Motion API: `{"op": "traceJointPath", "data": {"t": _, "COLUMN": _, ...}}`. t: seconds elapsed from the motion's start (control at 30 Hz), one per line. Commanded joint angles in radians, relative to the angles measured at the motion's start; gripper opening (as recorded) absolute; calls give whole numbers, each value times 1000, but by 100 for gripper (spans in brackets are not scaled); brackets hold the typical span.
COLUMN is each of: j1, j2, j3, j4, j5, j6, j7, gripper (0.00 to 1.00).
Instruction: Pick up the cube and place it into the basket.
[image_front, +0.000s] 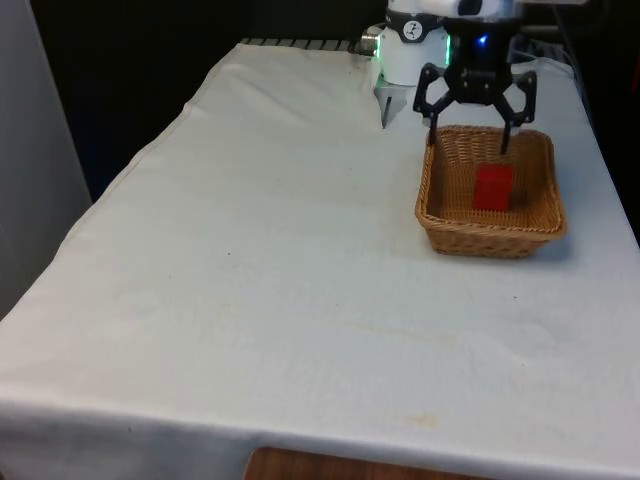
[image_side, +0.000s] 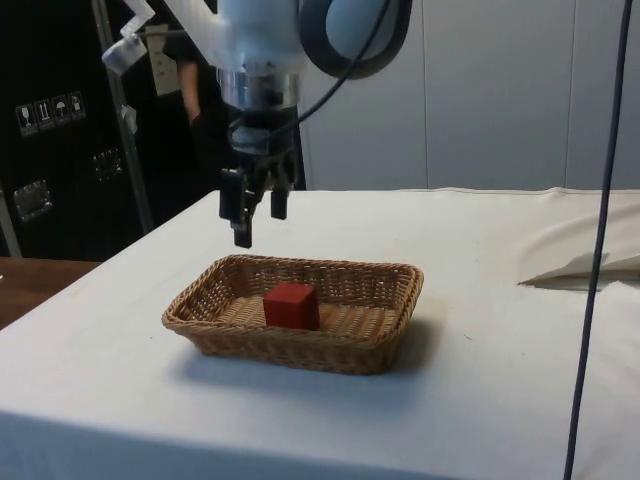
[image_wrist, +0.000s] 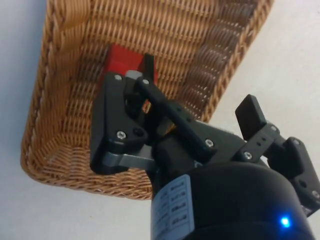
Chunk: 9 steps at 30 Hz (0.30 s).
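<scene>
A: So where are we standing with this one?
B: We're seeing the red cube (image_side: 291, 305) sitting inside the wicker basket (image_side: 385, 345), and the pincer (image_front: 470, 137) hovering above it, spread wide, holding nothing. We're basically finishing.

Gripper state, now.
Gripper: open, holding nothing, above the basket; the cube lies inside the basket.
</scene>
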<state>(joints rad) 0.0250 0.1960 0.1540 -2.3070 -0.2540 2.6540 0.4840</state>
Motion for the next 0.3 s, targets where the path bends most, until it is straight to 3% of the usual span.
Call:
{"op": "traceJointPath", "data": {"t": 0.0, "j1": -8, "j2": 4, "j3": 6, "j4": 10, "j5": 26, "j6": -6, "j7": -26, "gripper": 100}}
{"op": "traceJointPath", "data": {"t": 0.13, "j1": -9, "j2": 8, "j3": -9, "j4": 25, "j5": 40, "j6": -8, "j7": -50, "gripper": 100}}
{"op": "traceJointPath", "data": {"t": 0.27, "j1": -1, "j2": 4, "j3": -27, "j4": 27, "j5": 30, "j6": -5, "j7": -50, "gripper": 100}}
